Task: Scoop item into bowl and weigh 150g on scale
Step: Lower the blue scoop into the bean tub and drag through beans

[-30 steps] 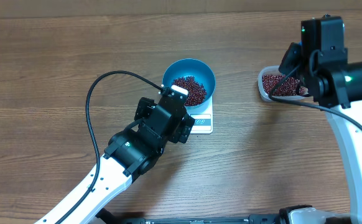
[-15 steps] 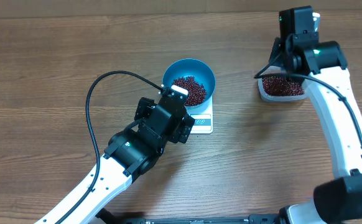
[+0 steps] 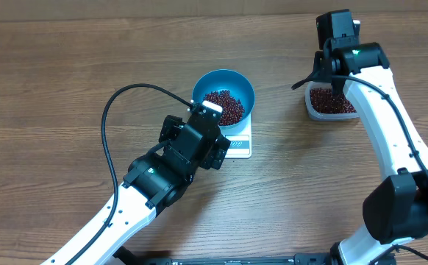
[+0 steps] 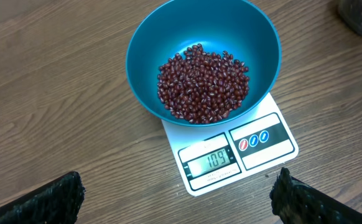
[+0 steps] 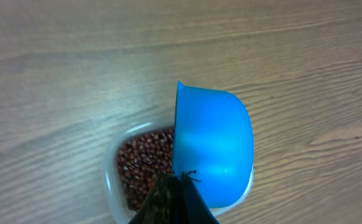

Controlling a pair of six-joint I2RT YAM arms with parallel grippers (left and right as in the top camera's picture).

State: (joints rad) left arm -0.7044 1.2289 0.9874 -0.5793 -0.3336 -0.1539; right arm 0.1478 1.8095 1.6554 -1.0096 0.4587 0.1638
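Note:
The blue bowl (image 3: 223, 82) stands on the white scale (image 3: 240, 147) and holds a heap of red-brown beans (image 4: 203, 81). The bowl (image 4: 168, 37) and the scale (image 4: 274, 152) fill the left wrist view, and the display reads 109. My left gripper (image 4: 178, 199) hangs open just in front of the scale with nothing between its fingers. My right gripper (image 5: 180, 183) is shut on the handle of a small blue scoop (image 5: 215, 149). The scoop is tipped on its side over more beans (image 5: 145, 165) in a clear tub (image 3: 311, 107).
The left arm (image 3: 148, 184) reaches in from the lower left with a black cable looping above it. The right arm (image 3: 390, 140) runs along the right side up to the tub. Bare wood table (image 3: 67, 81) lies to the left.
My right arm has moved down and to the left, and the scoop now hangs over the tub. The left arm, the bowl and the scale have not moved.

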